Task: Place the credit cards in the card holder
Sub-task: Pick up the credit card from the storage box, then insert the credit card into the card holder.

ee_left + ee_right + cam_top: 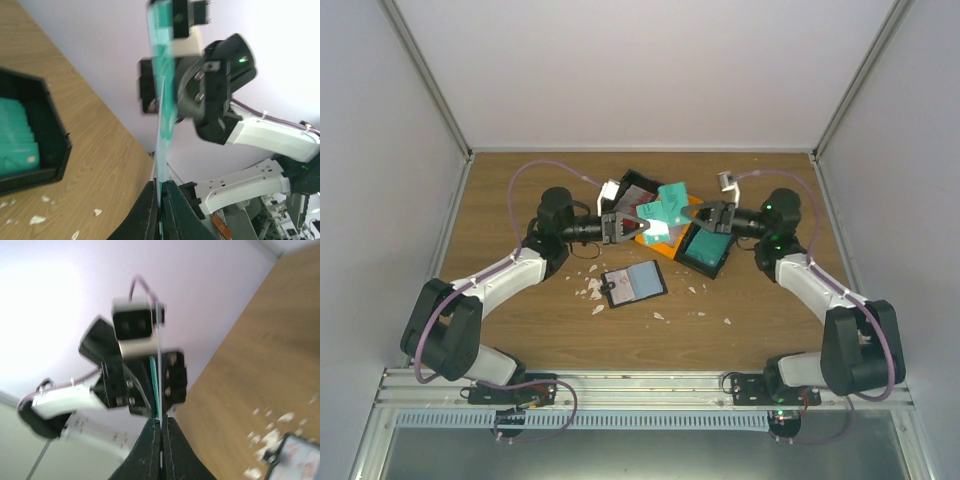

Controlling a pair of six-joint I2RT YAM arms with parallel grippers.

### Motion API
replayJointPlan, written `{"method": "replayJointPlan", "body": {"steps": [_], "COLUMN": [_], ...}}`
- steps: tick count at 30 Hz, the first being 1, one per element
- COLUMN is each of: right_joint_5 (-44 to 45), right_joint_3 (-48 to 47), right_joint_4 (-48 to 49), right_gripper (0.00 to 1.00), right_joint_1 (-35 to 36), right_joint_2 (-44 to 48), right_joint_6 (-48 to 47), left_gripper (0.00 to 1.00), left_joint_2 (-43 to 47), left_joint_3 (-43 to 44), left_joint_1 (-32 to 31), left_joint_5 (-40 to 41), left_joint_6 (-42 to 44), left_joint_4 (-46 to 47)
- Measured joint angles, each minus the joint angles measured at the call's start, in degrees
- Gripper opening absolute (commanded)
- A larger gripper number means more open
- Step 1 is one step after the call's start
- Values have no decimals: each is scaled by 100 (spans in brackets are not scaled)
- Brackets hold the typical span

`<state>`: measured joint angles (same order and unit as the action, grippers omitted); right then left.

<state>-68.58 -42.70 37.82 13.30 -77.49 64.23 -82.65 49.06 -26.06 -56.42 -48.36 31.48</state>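
Two teal credit cards (pixel 665 208) overlap crosswise in the air above the trays, held between both grippers. My left gripper (pixel 632 224) is shut on the left end, and the card shows edge-on (pixel 165 115) rising from its closed tips (pixel 161 187). My right gripper (pixel 698 214) is shut on the right end, and a thin card edge (pixel 159 375) runs from its tips (pixel 161 421). I cannot tell whether the two cards are stuck together. The card holder (pixel 633 283) lies open on the table in front, bluish-grey inside; it also shows in the right wrist view (pixel 300 457).
A black tray (pixel 708 255) with more teal cards (pixel 17 140) sits under the right gripper. An orange tray (pixel 650 238) and another black tray (pixel 638 186) lie behind. White scraps (pixel 590 290) are scattered left of the card holder and along the front.
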Motion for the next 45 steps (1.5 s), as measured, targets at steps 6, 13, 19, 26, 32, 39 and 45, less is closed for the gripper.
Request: {"method": "replayJointPlan", "body": {"steps": [6, 13, 19, 26, 32, 39, 45], "right_joint_5": [361, 776, 1738, 3185, 4242, 5021, 5346], "right_joint_3": [-2, -295, -444, -243, -219, -221, -186], "right_joint_4": [341, -896, -2511, -3731, -4273, -4710, -4699], "right_gripper": [1, 0, 1, 1, 1, 1, 0], "right_joint_1": [-577, -581, -151, 1071, 2039, 2308, 2312], "right_joint_2": [254, 452, 654, 800, 129, -734, -981], "right_joint_6": [109, -964, -2275, -3209, -3519, -3567, -3484], "left_gripper": [2, 0, 0, 0, 0, 0, 0], "left_joint_2": [0, 166, 772, 800, 514, 326, 149], "left_joint_3": [-227, -282, -992, -2413, -2778, -2852, -2852], "left_joint_1": [247, 260, 114, -330, -457, -474, -487], "left_joint_5": [-160, 151, 1329, 2461, 2986, 3071, 3101], "left_joint_6": [-2, 291, 643, 13, -535, -1023, -1165], "left_joint_4": [-402, -1060, -1895, -1899, -1438, -752, -363]}}
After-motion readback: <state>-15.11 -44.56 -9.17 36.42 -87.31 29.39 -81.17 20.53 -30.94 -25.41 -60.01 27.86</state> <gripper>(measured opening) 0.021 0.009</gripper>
